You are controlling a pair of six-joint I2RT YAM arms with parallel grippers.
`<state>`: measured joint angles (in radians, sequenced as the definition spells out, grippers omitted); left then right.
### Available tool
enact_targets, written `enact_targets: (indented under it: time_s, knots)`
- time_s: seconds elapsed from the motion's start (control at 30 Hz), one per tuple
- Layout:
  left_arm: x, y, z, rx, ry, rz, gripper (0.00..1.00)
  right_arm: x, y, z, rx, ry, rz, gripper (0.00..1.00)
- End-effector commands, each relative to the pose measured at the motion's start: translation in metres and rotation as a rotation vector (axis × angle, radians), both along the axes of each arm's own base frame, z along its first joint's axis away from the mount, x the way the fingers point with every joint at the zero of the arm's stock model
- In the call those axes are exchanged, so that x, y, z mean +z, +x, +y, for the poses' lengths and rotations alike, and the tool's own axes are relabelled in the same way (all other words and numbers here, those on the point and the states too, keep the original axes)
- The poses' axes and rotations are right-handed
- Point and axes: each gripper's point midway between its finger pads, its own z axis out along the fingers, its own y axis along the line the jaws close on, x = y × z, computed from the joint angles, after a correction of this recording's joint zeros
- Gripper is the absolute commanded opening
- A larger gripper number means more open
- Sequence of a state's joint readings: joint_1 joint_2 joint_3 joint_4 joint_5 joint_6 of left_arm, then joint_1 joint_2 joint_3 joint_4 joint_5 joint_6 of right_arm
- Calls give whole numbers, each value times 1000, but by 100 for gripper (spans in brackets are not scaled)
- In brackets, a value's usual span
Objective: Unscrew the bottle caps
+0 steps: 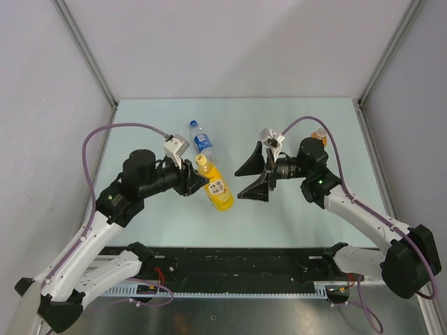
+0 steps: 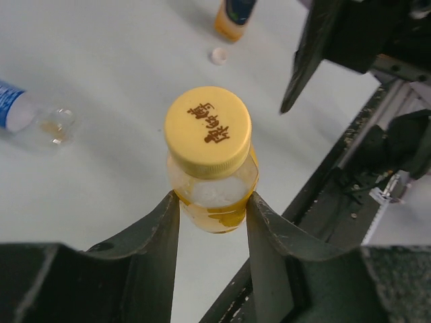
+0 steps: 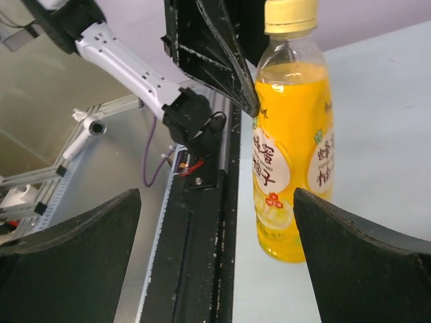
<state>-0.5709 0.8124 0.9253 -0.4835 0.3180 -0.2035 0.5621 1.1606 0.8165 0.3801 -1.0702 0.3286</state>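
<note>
Your left claw (image 2: 213, 202) grips the yellow bottle (image 1: 218, 188) mid worktop (image 1: 293, 223), your right claw (image 1: 237, 185) gapes open just right of it; next, I think, pinch the yellow cap (image 2: 207, 129) and twist.

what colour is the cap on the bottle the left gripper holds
Yellow cap, brown characters on top; best in the left wrist view.

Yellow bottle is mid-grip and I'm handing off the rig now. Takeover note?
Left gripper: shut on the yellow bottle at the neck, under its yellow cap, cap on.
Right gripper: open, facing that bottle, not touching.
Orange bottle: far right; pale cap lies loose on the table beside it, looks done.
Clear bottle: lying down at the back, cap state unclear.
Left to do: yellow cap; check the clear one.
</note>
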Motion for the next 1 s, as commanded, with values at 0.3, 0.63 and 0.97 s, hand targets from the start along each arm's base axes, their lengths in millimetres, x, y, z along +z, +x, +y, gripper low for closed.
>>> enact_targets:
  time_s: [0.3,0.63,0.97]
  knots:
    - [64,-35,-32,-264,-167,-67,39,12,-7,36,59,47,-27,99]
    - [63,-38,-42,-299,-173,-61,39,12,-12,56,94,52,-2,96]
    - [64,-35,-36,-250,-168,-95,76,13,-11,59,107,49,13,70]
